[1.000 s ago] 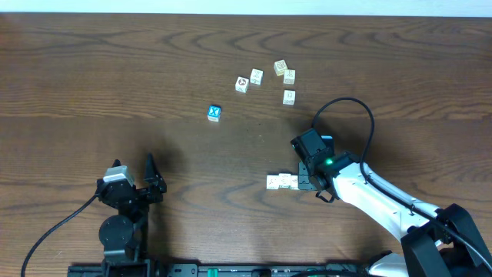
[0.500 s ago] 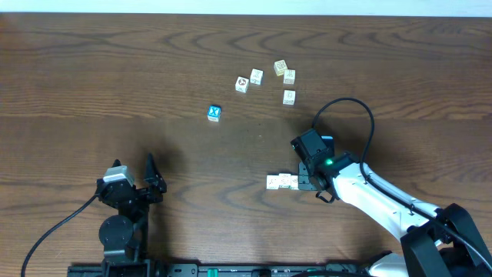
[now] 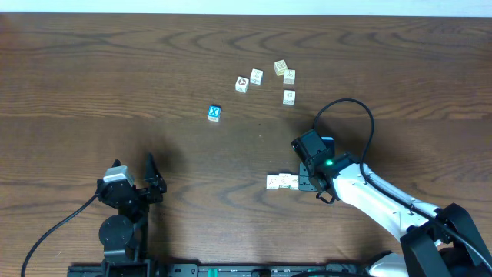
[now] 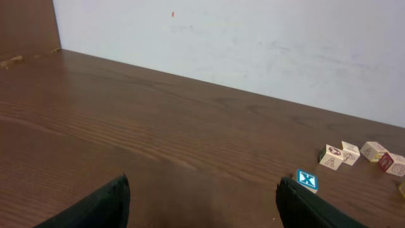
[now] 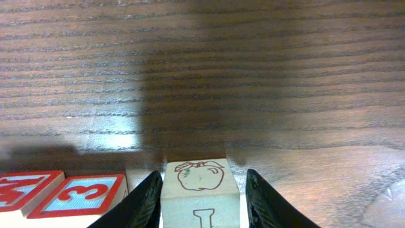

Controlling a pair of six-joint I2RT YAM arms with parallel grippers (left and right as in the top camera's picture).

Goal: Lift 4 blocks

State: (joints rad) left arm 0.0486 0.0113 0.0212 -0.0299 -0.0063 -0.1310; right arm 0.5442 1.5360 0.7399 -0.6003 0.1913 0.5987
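Blocks (image 3: 282,181) lie in a short row on the tabletop (image 3: 115,69) by my right claw (image 3: 304,182), whose fingers (image 5: 147,199) flank the apple-faced block (image 5: 201,190); clamped or slack, I cannot tell; light, hard, smooth wood, best pinched across opposite flat sides.

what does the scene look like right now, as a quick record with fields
left end effector: open, empty, away from every block
right end effector: straddles the apple block; grip unclear
near row: three blocks beside the apple block
far group: four pale blocks plus a red-marked block
blue block: alone, left of the far group
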